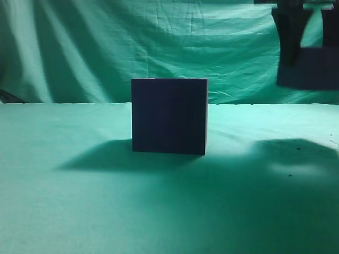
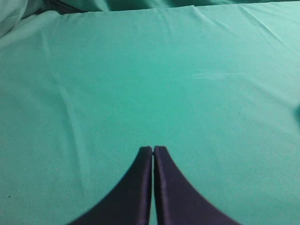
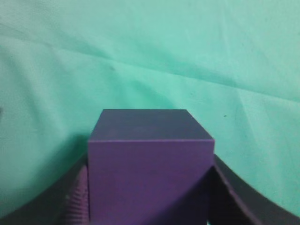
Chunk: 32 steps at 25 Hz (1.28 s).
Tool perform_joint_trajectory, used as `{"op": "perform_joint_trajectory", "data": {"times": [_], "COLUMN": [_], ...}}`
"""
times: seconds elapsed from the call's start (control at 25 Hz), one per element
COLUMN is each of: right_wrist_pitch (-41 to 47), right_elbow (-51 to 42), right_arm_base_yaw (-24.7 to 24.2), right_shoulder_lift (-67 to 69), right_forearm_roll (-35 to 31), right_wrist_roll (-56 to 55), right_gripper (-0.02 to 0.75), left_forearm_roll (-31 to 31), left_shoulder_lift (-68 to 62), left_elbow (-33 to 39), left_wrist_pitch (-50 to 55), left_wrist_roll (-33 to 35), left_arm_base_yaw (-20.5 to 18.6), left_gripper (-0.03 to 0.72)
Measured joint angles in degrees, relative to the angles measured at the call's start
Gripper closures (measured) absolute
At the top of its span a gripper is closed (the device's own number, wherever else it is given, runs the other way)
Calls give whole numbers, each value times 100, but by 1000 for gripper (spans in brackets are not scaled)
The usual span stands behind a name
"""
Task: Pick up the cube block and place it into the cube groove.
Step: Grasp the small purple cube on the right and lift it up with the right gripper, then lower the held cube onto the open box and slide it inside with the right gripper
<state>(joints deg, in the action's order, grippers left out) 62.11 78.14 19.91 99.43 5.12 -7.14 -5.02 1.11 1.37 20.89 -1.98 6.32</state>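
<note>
The cube groove [image 1: 169,116], a large dark navy-purple box with a thin pale right edge, stands on the green cloth in the middle of the exterior view. My right gripper [image 1: 307,55] hangs high at the upper right, well above and to the right of the groove, shut on the smaller purple cube block [image 1: 310,67]. In the right wrist view the cube block [image 3: 149,164] sits between the two jaws of that gripper [image 3: 150,187], which press on its sides. My left gripper [image 2: 153,150] is shut and empty over bare cloth; it does not show in the exterior view.
A green cloth [image 1: 63,201] covers the table and hangs as a backdrop [image 1: 106,47] behind it. Dark shadows lie left of the groove and at the right front. A fold of the cloth runs across the far end of the left wrist view [image 2: 126,11].
</note>
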Motion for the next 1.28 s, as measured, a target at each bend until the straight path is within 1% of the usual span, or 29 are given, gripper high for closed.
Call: {"op": "perform_joint_trajectory", "data": {"times": [0.12, 0.24, 0.32, 0.44, 0.56, 0.64, 0.76, 0.88, 0.96, 1.08, 1.28], "right_wrist_pitch": [240, 574, 792, 850, 885, 769, 408, 25, -78, -52, -17], "right_elbow": [256, 407, 511, 620, 632, 632, 632, 632, 632, 640, 640], "right_arm_base_yaw": [121, 466, 842, 1463, 2077, 2438, 2779, 2936, 2946, 2946, 2946], "right_shoulder_lift": [-312, -575, -637, -645, -645, -645, -645, -645, -632, -497, -95], "right_forearm_roll": [-235, -324, -346, -345, -179, 97, 429, 523, 563, 766, 874], "right_wrist_roll": [215, 755, 1133, 1670, 2134, 2349, 2716, 2994, 3094, 3224, 3655], "right_gripper": [316, 316, 316, 316, 316, 316, 316, 316, 316, 316, 316], "left_forearm_roll": [0, 0, 0, 0, 0, 0, 0, 0, 0, 0, 0], "left_shoulder_lift": [0, 0, 0, 0, 0, 0, 0, 0, 0, 0, 0], "left_elbow": [0, 0, 0, 0, 0, 0, 0, 0, 0, 0, 0], "left_wrist_pitch": [0, 0, 0, 0, 0, 0, 0, 0, 0, 0, 0], "left_wrist_roll": [0, 0, 0, 0, 0, 0, 0, 0, 0, 0, 0], "left_arm_base_yaw": [0, 0, 0, 0, 0, 0, 0, 0, 0, 0, 0], "left_gripper": [688, 688, 688, 688, 688, 688, 688, 688, 688, 688, 688]}}
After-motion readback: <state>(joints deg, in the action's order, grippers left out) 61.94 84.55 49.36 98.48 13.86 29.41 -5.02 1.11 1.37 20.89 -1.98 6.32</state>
